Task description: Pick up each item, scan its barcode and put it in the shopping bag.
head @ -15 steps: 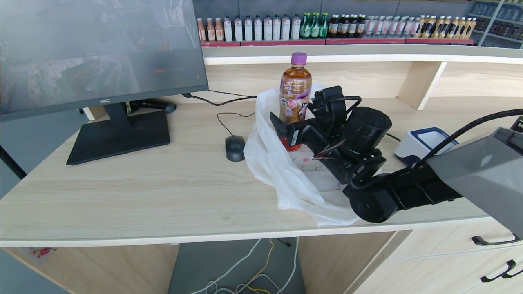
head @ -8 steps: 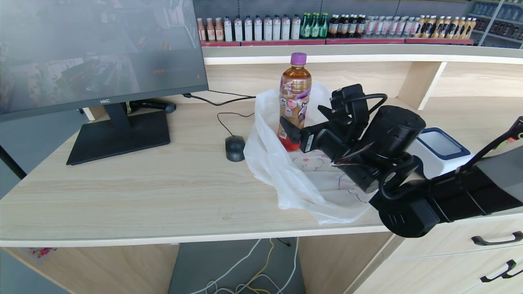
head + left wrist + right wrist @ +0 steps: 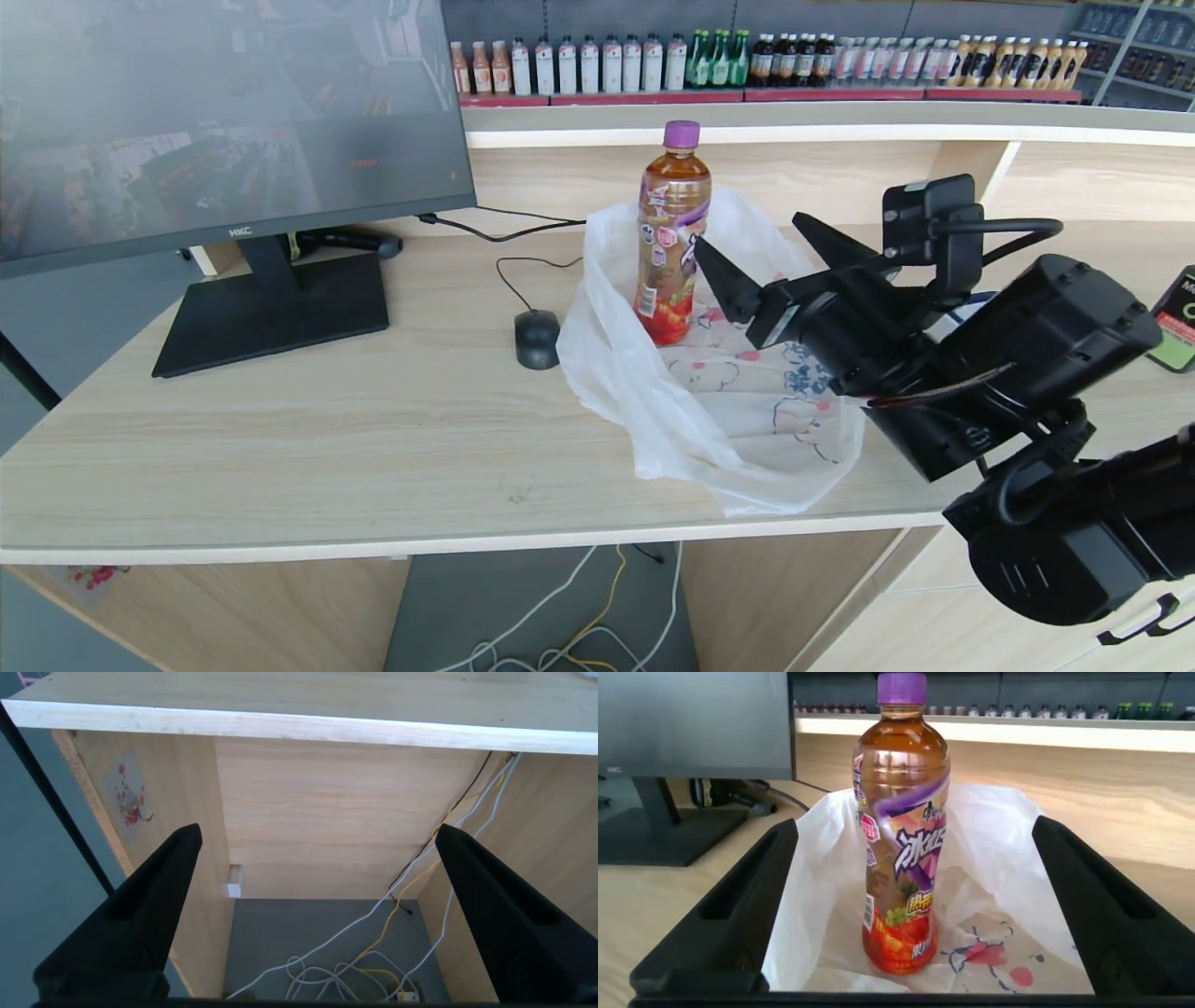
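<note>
One bottle point(image 3: 674, 233) of amber drink with a purple cap stands upright on the desk point(image 3: 280, 439), inside the mouth of the white shopping bag point(image 3: 747, 439). The bag's thin film rises behind the bottle and on both sides of it, while the rest of the bag lies crumpled and flat toward the desk's front edge, with a printed pattern showing on it.

The right pincer point(image 3: 752, 233) hangs above the bag, just to the right of the bottle, with its two black fingers spread wide and pointing at it. It grips nothing and touches neither the bottle nor the bag. In the right wrist view the bottle stands in the gap between the two fingers, clear of both.

The left pincer point(image 3: 313, 915) is in front of the desk, its fingers also spread apart and empty. Beyond it are the pale wooden underside of the desk and loose white and yellow cables point(image 3: 355, 961) on the floor.

Left of the bag lies a dark mouse point(image 3: 537, 338), its thin cord running back across the desk. Farther left stands a large monitor point(image 3: 224, 121) on a flat black foot. Behind the desk, a shelf point(image 3: 766, 95) carries a long row of bottled drinks.
</note>
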Controlling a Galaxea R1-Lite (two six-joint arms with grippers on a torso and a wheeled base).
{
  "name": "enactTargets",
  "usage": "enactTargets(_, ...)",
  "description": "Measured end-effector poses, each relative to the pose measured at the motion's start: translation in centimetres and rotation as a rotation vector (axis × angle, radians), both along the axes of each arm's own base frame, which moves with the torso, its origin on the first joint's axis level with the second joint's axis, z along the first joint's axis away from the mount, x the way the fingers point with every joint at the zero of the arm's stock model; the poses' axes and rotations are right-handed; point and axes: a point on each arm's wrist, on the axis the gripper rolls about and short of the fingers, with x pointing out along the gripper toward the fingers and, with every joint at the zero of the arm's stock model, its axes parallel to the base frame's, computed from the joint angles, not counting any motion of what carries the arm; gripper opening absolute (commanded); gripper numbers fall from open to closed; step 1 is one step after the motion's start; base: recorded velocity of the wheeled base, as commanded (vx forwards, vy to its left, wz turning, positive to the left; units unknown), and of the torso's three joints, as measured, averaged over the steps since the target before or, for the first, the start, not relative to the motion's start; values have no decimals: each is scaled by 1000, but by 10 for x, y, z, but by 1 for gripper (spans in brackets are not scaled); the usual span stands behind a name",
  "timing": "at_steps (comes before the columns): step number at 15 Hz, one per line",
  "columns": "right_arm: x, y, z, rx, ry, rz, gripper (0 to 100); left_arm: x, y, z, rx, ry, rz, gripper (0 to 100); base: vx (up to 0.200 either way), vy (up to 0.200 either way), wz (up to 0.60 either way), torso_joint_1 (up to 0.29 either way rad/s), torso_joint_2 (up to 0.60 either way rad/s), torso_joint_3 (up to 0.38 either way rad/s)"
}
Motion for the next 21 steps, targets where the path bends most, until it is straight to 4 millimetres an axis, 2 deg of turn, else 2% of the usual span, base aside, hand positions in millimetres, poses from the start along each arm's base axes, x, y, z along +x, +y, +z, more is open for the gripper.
enactTargets(2, -7, -4, 0, 31, -4, 10, 100, 0, 0, 0, 0, 0, 0, 100, 0, 0, 0, 0, 0, 0)
enactTargets(4, -11, -8, -2, 42, -9, 8, 100, 0, 0, 0, -1, 0, 0, 100, -200, 0, 0, 2, 2, 5)
enactTargets(7, -18, -13, -17, 12, 44, 7, 100, 0, 0, 0, -5, 0, 1, 100, -200, 0, 0, 7, 1, -1)
enactTargets(13, -26, -21, -27, 2, 93, 2, 100, 0, 0, 0, -8, 0, 2, 100, 0, 0, 0, 0, 0, 0)
enactTargets(16, -28, -27, -34, -16, 122, -12, 100, 0, 0, 0, -10, -1, 1, 100, 0, -200, 0, 2, 1, 2)
enactTargets(21, -32, -30, -36, -20, 130, -14, 100, 0, 0, 0, -13, 0, 2, 100, 0, -200, 0, 4, 2, -1)
